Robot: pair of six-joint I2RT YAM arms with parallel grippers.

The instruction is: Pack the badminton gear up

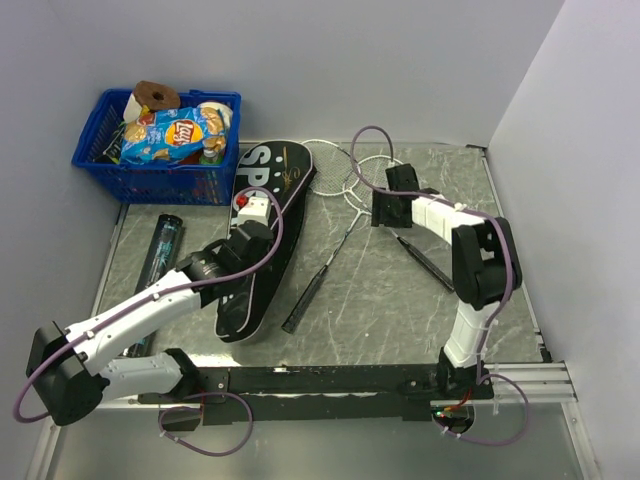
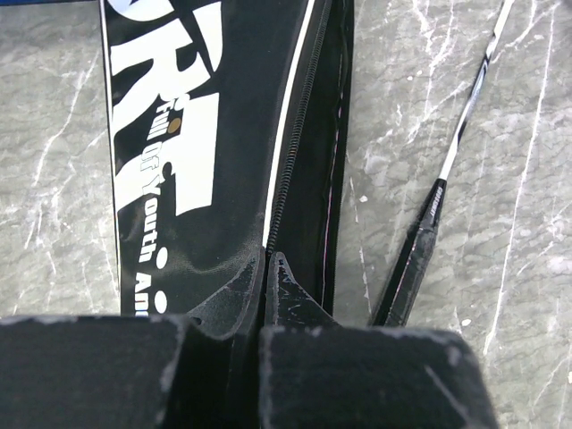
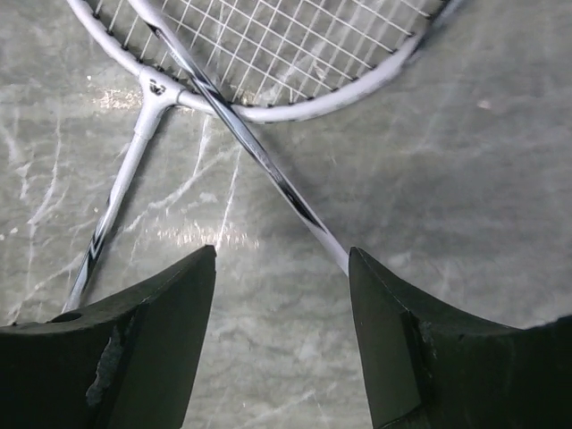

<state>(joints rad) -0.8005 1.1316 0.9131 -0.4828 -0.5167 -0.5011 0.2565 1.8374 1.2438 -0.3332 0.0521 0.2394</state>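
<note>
Two rackets [image 1: 330, 165] are out on the table [image 1: 380, 300], heads overlapping at upper centre of the overhead view, handles trailing down; nothing is packed yet. Looks like the bag-opening step to me. The left tool [image 2: 261, 308] is pinched shut on the edge of the black SPORT bag [image 1: 285, 185], right by the zipper; the bag lies lengthwise left of centre. The right tool [image 3: 281, 259] hangs wide open over a racket shaft [image 3: 295, 203], gripping nothing; the shaft runs in just by the right-hand finger.

Next up, I'd guess: drop and close on that thin shaft, squarely or it'll slip; meanwhile the flap needs lifting.

Hard to tell: how far the zipper's undone, since the fingers hide the pinch; the dark tube [image 1: 162, 248] at left has its lower end behind the arm, contents unknown.
</note>
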